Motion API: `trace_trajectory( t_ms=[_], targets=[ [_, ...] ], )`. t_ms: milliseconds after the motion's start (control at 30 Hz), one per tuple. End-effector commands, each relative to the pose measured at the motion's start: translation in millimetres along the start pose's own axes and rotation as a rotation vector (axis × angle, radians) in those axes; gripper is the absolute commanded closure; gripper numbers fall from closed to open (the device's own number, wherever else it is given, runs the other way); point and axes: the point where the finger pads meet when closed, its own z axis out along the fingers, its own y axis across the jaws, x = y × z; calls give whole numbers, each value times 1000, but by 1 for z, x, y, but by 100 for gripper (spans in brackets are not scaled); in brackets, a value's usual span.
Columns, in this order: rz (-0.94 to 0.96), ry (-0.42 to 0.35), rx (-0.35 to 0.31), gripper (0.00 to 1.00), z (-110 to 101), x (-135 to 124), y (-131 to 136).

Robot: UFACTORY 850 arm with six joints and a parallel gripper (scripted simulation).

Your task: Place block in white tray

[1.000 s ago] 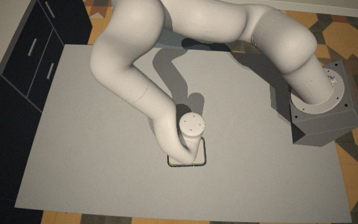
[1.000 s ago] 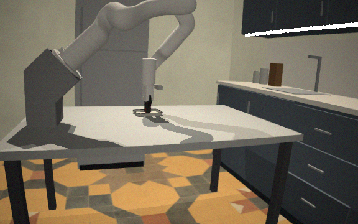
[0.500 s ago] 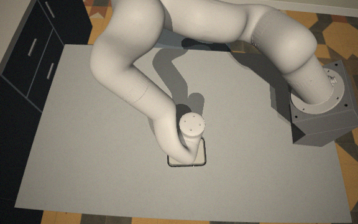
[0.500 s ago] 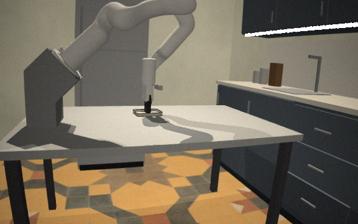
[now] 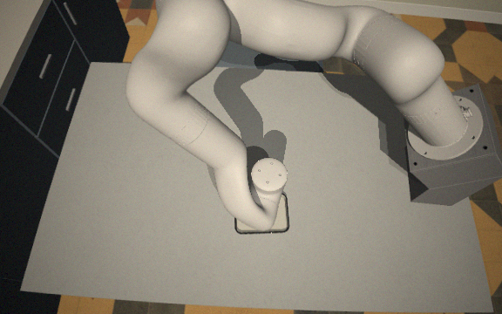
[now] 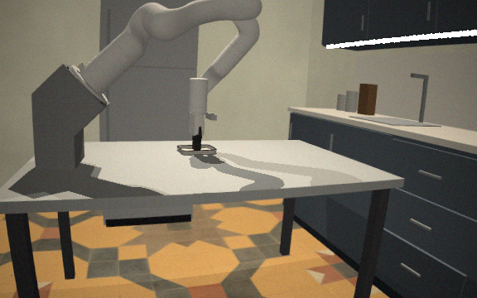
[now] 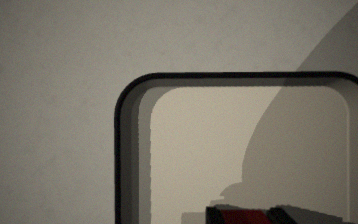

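Arm [image 6: 166, 25] arches over, fingers [image 6: 198, 138] pinching block [image 6: 196, 143] inside tray [image 6: 207, 151].

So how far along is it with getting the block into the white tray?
Done: the block is picked up and carried over the white tray. In hand: the gripper is shut on it, low inside the rim. Left: touchdown, which can't be confirmed here, then release and retreat.
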Motion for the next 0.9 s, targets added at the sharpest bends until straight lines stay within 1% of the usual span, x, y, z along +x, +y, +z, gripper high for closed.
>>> trace_trajectory(
  t_ms=[0, 400, 433, 867],
  targets=[
    [0, 0, 0, 100, 0, 0, 0],
    [0, 0, 0, 100, 0, 0, 0],
    [0, 0, 0, 53, 0, 0, 0],
    [0, 0, 0, 53, 0, 0, 0]
  ],
)
